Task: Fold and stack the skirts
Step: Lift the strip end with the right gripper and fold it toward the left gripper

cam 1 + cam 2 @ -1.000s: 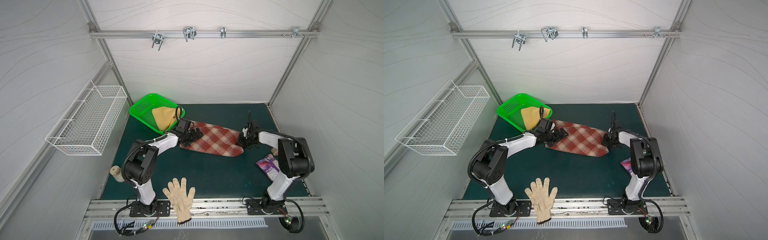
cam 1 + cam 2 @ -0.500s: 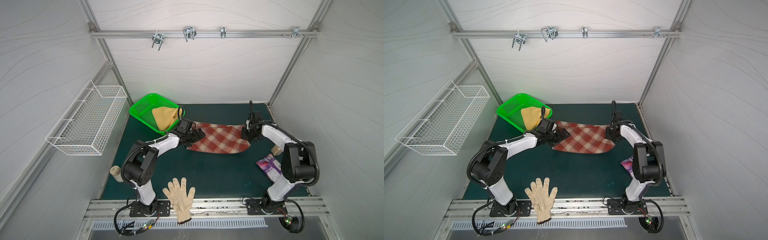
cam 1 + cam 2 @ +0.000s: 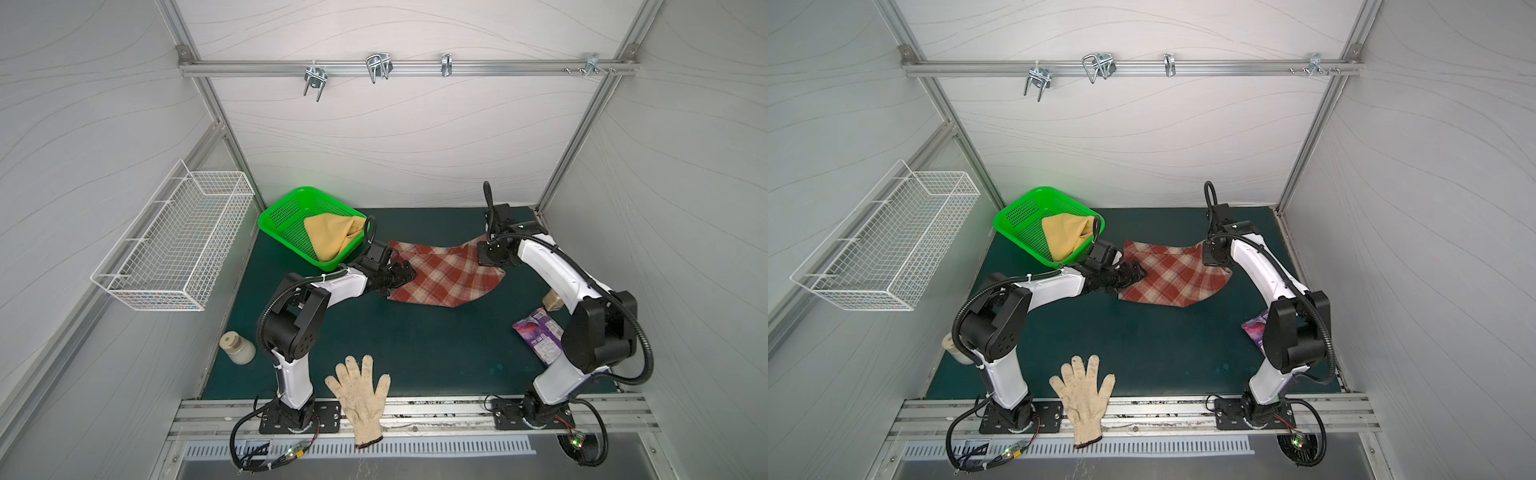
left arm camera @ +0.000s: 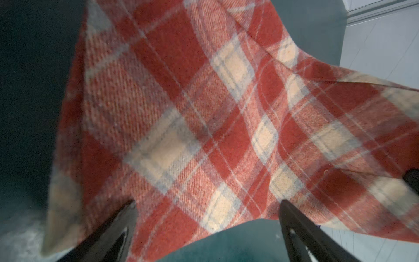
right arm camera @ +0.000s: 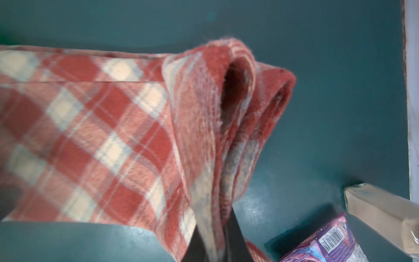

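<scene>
One plaid skirt (image 3: 444, 276) on worktop (image 3: 415, 345), edge pinched in right fingers (image 5: 237, 247); left fingers (image 4: 299, 229) spread wide over it; one mustard skirt (image 3: 332, 237) in green basket (image 3: 282, 216)

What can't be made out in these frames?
- Right gripper: shut on the plaid skirt in its wrist view; in both top views the right arm hides its fingertips.
- Left gripper: open; wrist view too blurred to tell whether it touches the cloth.
- Mustard skirt: bunched in the green basket, lower layers hidden.
- Purple packet: partly behind that arm in both top views, cut off by the wrist view's edge; print unreadable.
</scene>
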